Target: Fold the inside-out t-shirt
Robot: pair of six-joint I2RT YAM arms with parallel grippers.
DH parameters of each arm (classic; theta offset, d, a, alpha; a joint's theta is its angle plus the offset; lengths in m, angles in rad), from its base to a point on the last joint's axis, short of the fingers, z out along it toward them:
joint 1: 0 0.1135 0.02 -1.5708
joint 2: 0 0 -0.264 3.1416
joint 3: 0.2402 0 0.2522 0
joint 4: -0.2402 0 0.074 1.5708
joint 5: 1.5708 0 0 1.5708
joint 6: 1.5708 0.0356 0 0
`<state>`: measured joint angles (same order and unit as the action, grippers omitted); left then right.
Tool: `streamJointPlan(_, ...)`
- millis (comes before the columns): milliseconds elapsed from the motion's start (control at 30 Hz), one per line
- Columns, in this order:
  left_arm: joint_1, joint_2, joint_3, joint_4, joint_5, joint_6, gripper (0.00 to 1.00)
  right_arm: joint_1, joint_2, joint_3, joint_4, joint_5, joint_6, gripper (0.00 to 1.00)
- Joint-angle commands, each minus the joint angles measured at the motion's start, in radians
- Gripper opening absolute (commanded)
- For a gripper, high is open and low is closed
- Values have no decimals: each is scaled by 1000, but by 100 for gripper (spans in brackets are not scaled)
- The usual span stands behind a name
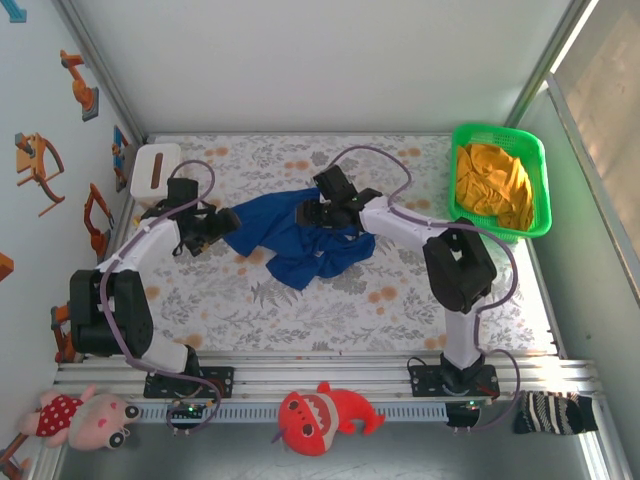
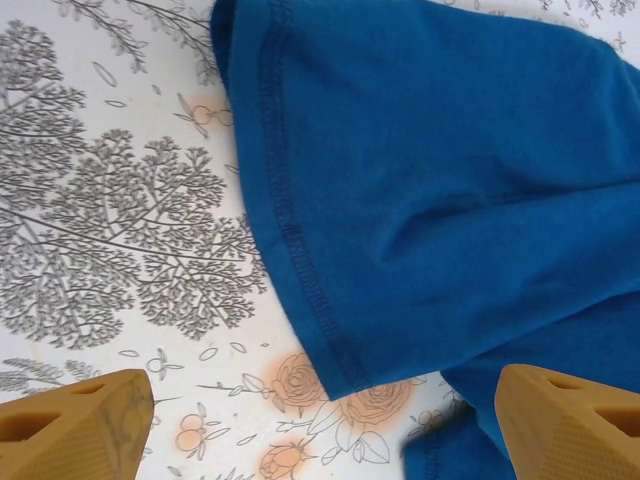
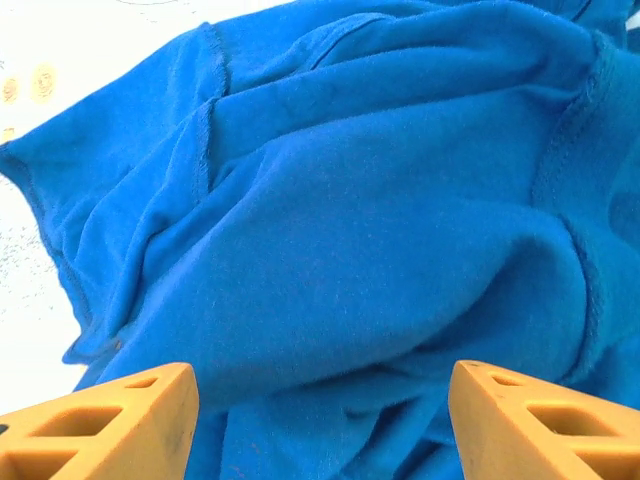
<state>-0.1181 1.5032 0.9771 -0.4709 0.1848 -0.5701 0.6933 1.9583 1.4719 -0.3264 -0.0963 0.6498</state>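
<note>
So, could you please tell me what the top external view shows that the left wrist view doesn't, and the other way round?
From above: the right gripper over the crumpled t-shirt, the green basket holding an orange-yellow garment, and the white tissue box. From the left wrist: the shirt's stitched hem close up, lying on the table ahead of the left gripper's open yellow fingers. Shared: the blue t-shirt on the floral table cover.
</note>
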Motion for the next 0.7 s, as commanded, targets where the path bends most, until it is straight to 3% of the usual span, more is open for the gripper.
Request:
streamJointPlan(0, -20, 36, -24, 27, 20, -38, 88, -2, 32, 55, -25, 41, -11, 66)
streamJointPlan(267, -82, 128, 1, 73, 6, -74, 86, -14, 82, 94, -2, 30, 28, 64)
streamJointPlan(667, -130, 224, -6, 118, -33, -123, 65, -41, 127, 94, 93, -45, 119, 56)
